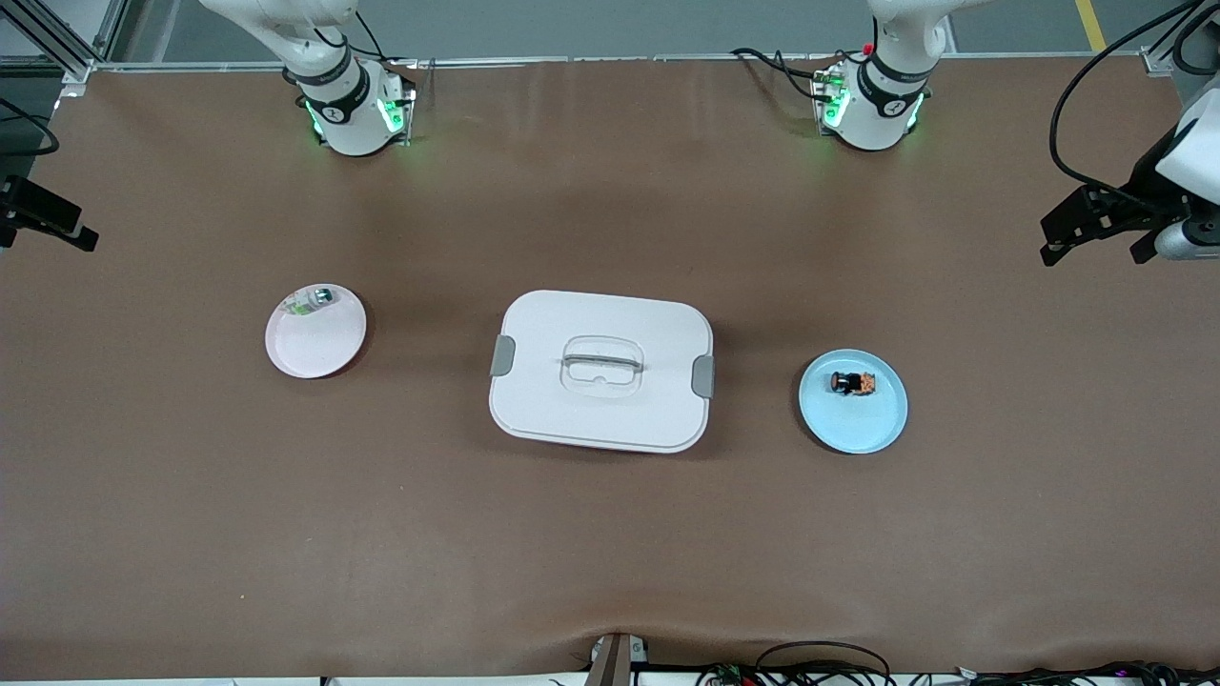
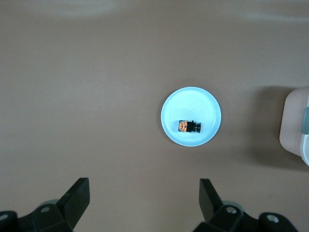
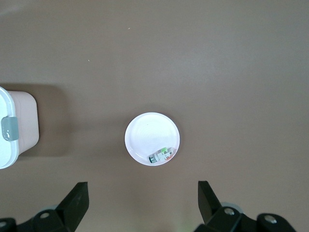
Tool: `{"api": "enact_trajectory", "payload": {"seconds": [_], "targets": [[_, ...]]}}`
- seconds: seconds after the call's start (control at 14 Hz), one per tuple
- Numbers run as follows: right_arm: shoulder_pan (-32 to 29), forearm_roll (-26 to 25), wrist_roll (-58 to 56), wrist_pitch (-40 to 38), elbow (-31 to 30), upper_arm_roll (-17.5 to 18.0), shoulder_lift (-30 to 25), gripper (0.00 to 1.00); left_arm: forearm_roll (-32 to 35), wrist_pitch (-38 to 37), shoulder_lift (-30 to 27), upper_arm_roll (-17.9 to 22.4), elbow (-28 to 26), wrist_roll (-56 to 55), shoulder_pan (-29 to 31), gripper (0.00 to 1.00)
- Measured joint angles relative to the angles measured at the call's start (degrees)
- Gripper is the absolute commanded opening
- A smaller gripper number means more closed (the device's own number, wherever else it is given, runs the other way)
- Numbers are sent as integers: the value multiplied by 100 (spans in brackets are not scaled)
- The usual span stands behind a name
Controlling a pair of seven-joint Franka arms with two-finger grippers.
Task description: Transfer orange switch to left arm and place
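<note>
Lay on the blue plate (image 1: pixel 863 427), the orange switch (image 1: pixel 853 383), on its side, orange end toward the left arm's end of the tabletop (image 1: pixel 610 553), black round end toward the box (image 1: pixel 602 370). Seen from the left wrist too: orange switch (image 2: pixel 189 126) near the middle of the blue plate (image 2: pixel 190 99), with a corner of the box (image 2: pixel 294 123) at the frame's edge. Stood mid-tabletop between the two plates, the box, lid on, grey latch at each short side, clear handle recessed in the top. Sat toward the right arm's end, well apart from the box, the pink plate (image 1: pixel 319 348), carrying a small pale part (image 1: pixel 313 301) at its rim nearest the robots' bases. Hung high over the tabletop at the left arm's end, the left hand (image 2: pixel 145 198), fingers spread wide, holding nothing. Hung likewise over the right arm's end, the right hand (image 3: pixel 143 199), fingers wide apart and empty, above the pink plate (image 3: pixel 149 133) and pale part (image 3: pixel 161 155).
</note>
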Motion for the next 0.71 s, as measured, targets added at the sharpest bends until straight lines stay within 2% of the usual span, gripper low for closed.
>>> {"api": "enact_trajectory", "payload": {"seconds": [0.07,0.43,0.71], "targets": [[0,0,0,0,0,0,0,100,0,-1,24,152,0,0,-188,100],[0,0,0,-3,0,-2,0,100,0,-49,77,1510,12,0,-1485,100],[0,0,0,-4,0,-2,0,100,0,-71,77,1631,28,0,-1599,100]]}}
